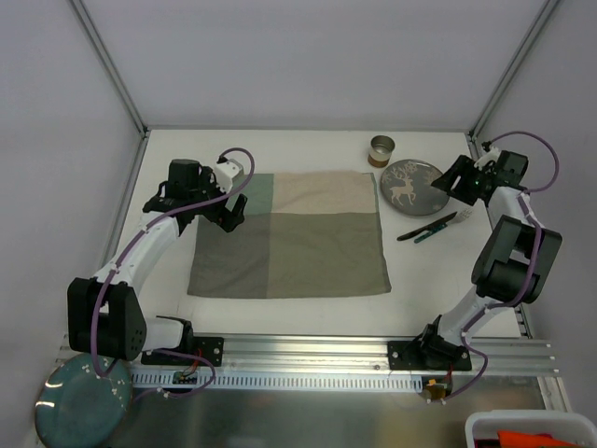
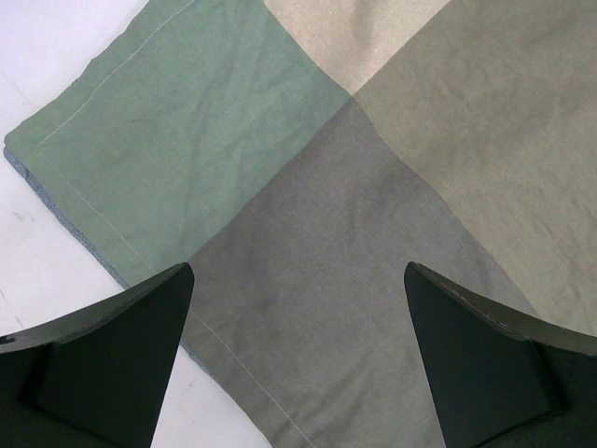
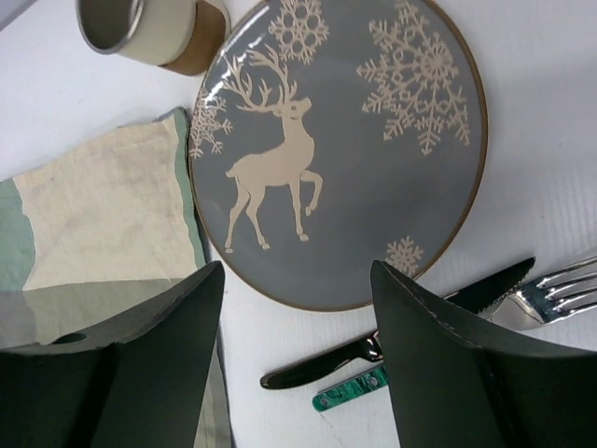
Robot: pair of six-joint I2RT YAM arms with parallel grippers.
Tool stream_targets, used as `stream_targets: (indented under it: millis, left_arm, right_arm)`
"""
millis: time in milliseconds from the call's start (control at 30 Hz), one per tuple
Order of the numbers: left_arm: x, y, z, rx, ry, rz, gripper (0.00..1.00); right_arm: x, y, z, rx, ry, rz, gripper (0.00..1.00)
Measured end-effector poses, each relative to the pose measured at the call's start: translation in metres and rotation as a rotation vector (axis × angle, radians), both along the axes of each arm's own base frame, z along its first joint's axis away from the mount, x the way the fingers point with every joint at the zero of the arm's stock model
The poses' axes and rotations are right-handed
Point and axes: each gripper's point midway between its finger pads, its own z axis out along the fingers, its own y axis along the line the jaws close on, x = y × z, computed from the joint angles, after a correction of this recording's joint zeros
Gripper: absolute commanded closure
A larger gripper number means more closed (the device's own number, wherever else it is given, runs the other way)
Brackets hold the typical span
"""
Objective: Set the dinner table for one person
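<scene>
— Since only top view takes in the whole desk (image 1: 308, 317), go from that: white, long axis side to side, carrying everything.
— Mat (image 1: 289, 233) lies mid-desk, square to its edges. Open desk left of mat, plus a strip along mat's near side.
— Right of mat it's crowded: plate (image 3: 373, 215) at mat's far-right corner, cup (image 3: 173, 33) just past that corner, knife (image 3: 317, 366) and fork (image 3: 560, 285) close together.
— Deer and snowflakes on plate show best from right wrist. Right claw (image 3: 297, 271) gaping, nothing in it, above plate's rim.
— Hem stitching shows only from left wrist. Left claw (image 2: 298, 271) gaping too, nothing held, over mat's left edge.
</scene>
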Motion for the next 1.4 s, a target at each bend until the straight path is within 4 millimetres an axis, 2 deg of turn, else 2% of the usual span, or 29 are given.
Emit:
stream_targets:
  millis: [133,333,567,700,867,967,1000,1133,1233,1400]
  left_arm:
    - [0.001,-0.002,0.000,-0.005,0.003,-0.006,0.01]
    - [0.001,-0.002,0.000,-0.007,0.004,-0.008,0.01]
    - [0.001,-0.002,0.000,-0.007,0.003,-0.008,0.01]
    - [0.002,-0.002,0.001,-0.008,0.001,-0.008,0.01]
    - [0.006,-0.002,0.009,-0.007,-0.019,-0.004,0.01]
    - [0.007,-0.002,0.017,-0.009,-0.041,-0.003,0.01]
    - [0.008,-0.002,0.019,-0.010,-0.048,-0.003,0.01]
    - [0.010,-0.001,0.025,-0.008,-0.069,0.001,0.01]
    - [0.012,0.001,0.025,0.004,-0.074,0.009,0.01]
    - [0.013,0.004,0.025,0.017,-0.079,0.017,0.01]
  right_arm:
    - [0.006,0.000,0.011,-0.030,-0.043,-0.007,0.32]
    - [-0.001,0.002,0.000,-0.043,-0.018,-0.012,0.31]
    - [0.000,0.011,0.001,-0.031,-0.016,0.005,0.31]
    - [0.005,0.041,0.003,-0.026,-0.028,0.063,0.30]
    - [0.013,0.111,0.021,-0.059,-0.067,0.241,0.30]
    - [0.034,0.146,0.047,-0.123,-0.121,0.349,0.31]
    - [0.046,0.151,0.063,-0.160,-0.155,0.371,0.31]
    - [0.085,0.167,0.077,-0.297,-0.213,0.448,0.31]
    - [0.107,0.169,0.070,-0.416,-0.211,0.505,0.31]
    - [0.131,0.167,0.043,-0.596,-0.169,0.623,0.30]
